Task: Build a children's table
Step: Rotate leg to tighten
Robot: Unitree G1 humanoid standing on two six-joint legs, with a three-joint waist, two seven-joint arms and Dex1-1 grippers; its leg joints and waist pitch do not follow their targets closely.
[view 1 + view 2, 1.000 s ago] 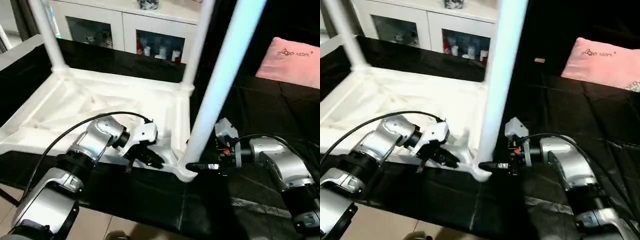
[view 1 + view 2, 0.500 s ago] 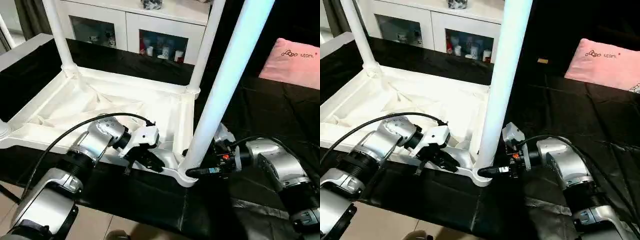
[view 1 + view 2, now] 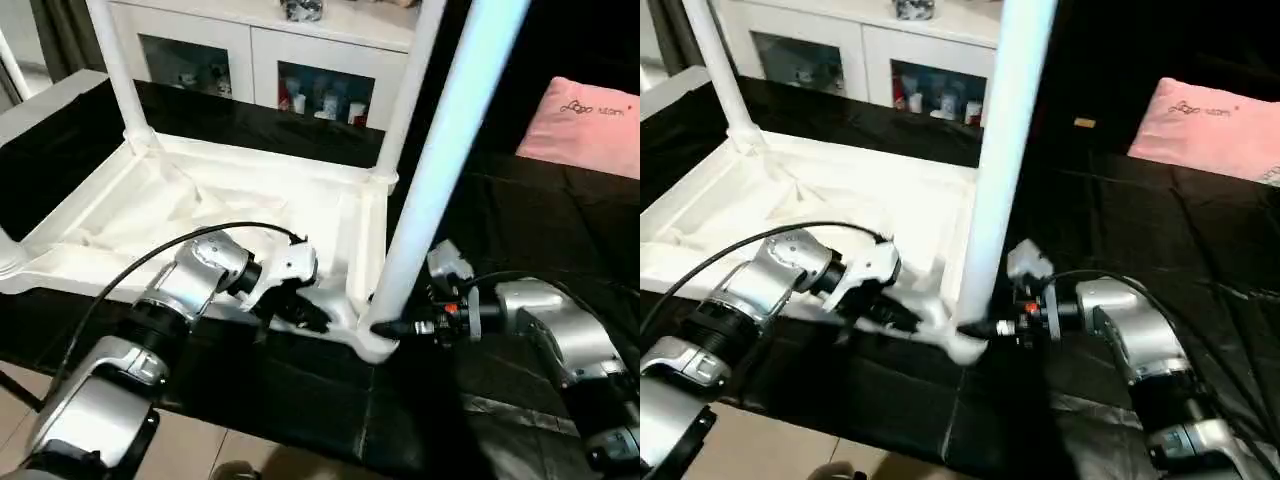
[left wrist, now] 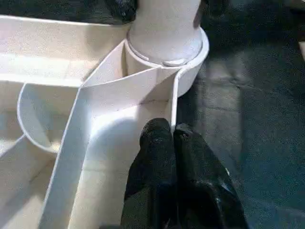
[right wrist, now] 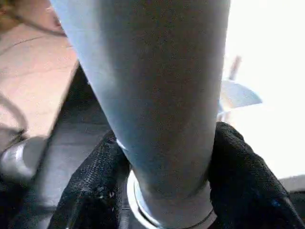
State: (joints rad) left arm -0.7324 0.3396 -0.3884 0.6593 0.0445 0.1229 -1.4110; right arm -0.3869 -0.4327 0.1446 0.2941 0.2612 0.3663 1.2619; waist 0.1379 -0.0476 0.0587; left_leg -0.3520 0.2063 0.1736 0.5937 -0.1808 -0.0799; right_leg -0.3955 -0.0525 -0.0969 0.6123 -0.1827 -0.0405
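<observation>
One tabletop (image 3: 200, 215) lies underside up on the black cloth (image 3: 300, 390), so its corner sockets face upward to take legs. Three legs stand in sockets: the two far legs (image 3: 118, 70) (image 3: 405, 90) and the near leg (image 3: 440, 150) at the corner closest to the robot; a fourth may sit at the picture's left edge, though that is unclear. The right gripper (image 5: 162, 167) hugs the near leg's base, one finger on each side, probably to seat or twist it. The left gripper (image 4: 171, 138), fingers pressed together on the tabletop's thin edge wall, seems to steady the tabletop meanwhile.
</observation>
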